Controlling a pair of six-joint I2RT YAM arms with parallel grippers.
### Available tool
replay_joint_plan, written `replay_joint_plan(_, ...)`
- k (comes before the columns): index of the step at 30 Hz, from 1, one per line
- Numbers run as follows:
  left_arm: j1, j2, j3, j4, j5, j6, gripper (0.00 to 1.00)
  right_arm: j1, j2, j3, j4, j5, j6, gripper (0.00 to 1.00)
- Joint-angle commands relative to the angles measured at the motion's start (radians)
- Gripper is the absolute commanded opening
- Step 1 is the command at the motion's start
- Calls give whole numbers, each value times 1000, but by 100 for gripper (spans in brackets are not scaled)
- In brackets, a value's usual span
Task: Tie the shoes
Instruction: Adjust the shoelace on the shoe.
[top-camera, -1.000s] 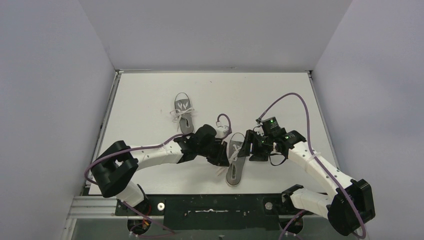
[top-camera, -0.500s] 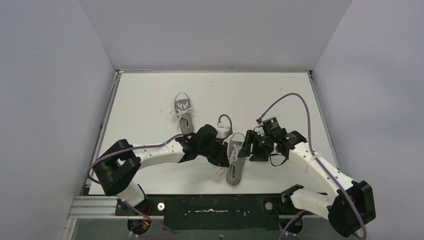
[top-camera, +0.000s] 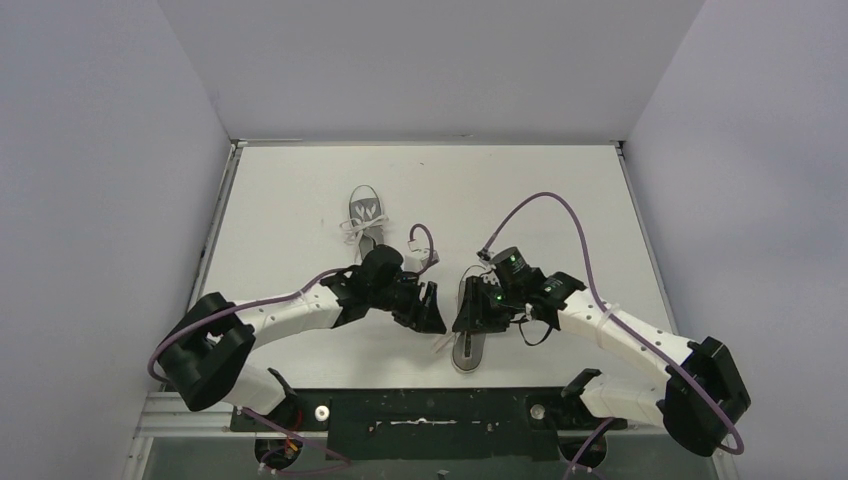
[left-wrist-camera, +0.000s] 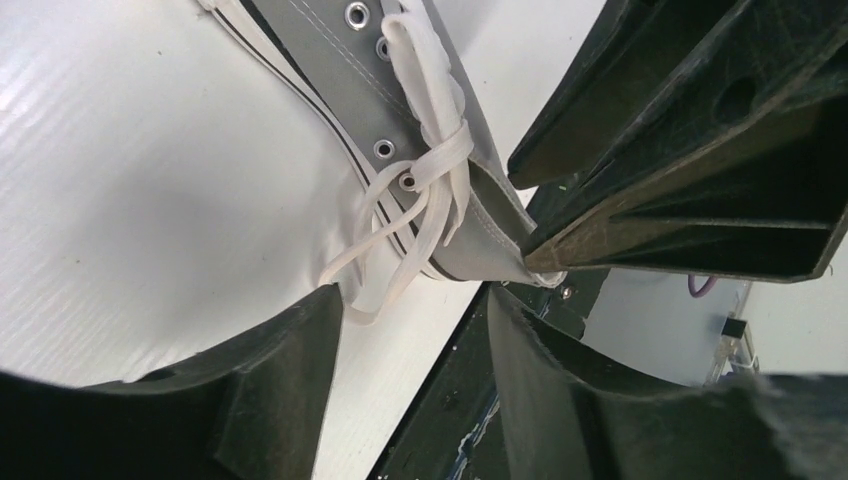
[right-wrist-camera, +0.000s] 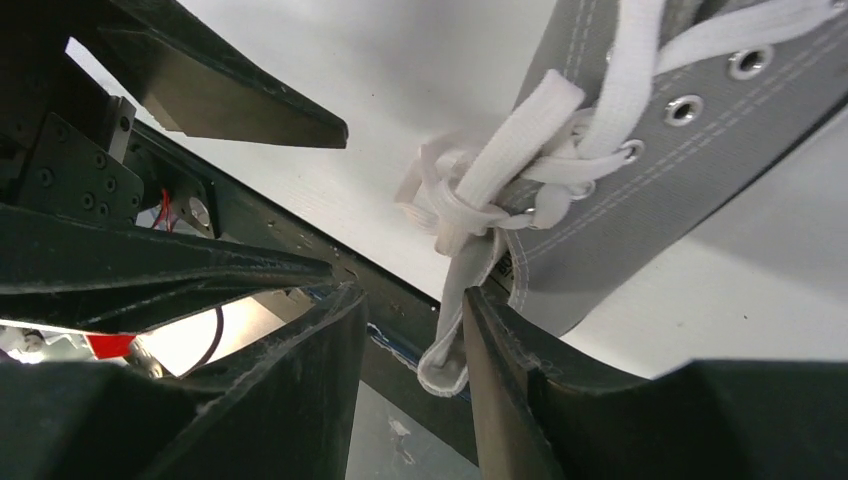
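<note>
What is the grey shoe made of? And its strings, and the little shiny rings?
The grey shoe looks like matte woven canvas cloth, with neat rows of stitching. Its laces seem to be flat woven fabric, white and soft, since they bend and bunch up at the knot. The rings are probably metal, because they look silvery and shiny.

White table (top-camera: 300, 200), pale grey walls (top-camera: 100, 150)
</note>
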Motion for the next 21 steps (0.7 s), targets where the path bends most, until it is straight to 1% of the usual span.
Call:
replay_joint_plan(1,1,29,-23,130,81,43,56,53,47,-1,94,51,25,41)
replay_joint_plan(4,3,82,-23,169,92,37,58,78,61,2,81,94,21,41)
replay_joint_plan(7,3,132,-20,225,109,16,58,82,55,-10,75,116,25,40)
replay_joint_plan(11,5,172,-14,254,123,10,48,86,57,-27,103,116,37,34)
replay_joint_plan(13,8,184,-17,267,130,6,43,89,58,-26,108,124,41,33)
replay_joint_plan(21,18,207,-30,282,158,-3,33,91,78,-18,130,131,52,31)
